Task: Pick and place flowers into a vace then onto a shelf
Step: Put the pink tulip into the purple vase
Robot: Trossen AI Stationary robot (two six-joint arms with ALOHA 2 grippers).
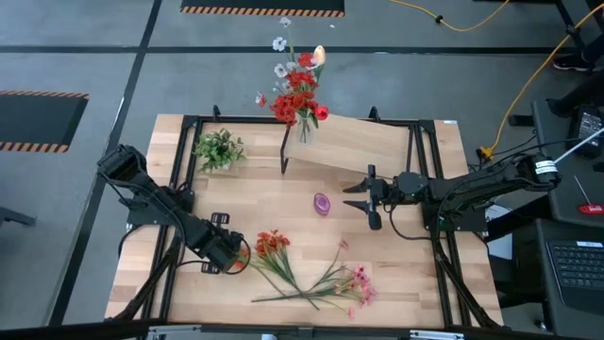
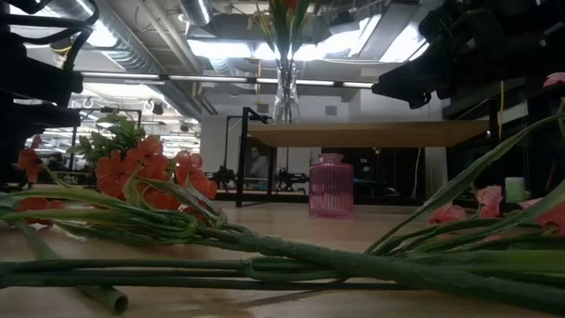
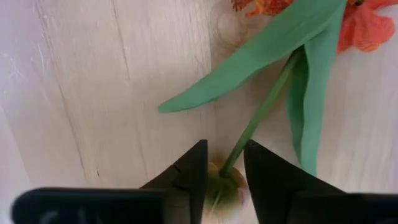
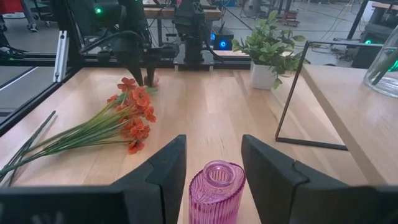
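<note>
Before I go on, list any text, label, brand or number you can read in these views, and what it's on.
None can be read.
Left gripper: faint marks on its dark body at the edge of the left wrist view, too blurred to read.
Pink vase, clear vase, shelf, orange flowers: no lettering visible.

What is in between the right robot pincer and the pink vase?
Nothing. The right pincer is open, just short of the small pink vase, with only bare tabletop between them. The right wrist view shows it best.
</note>
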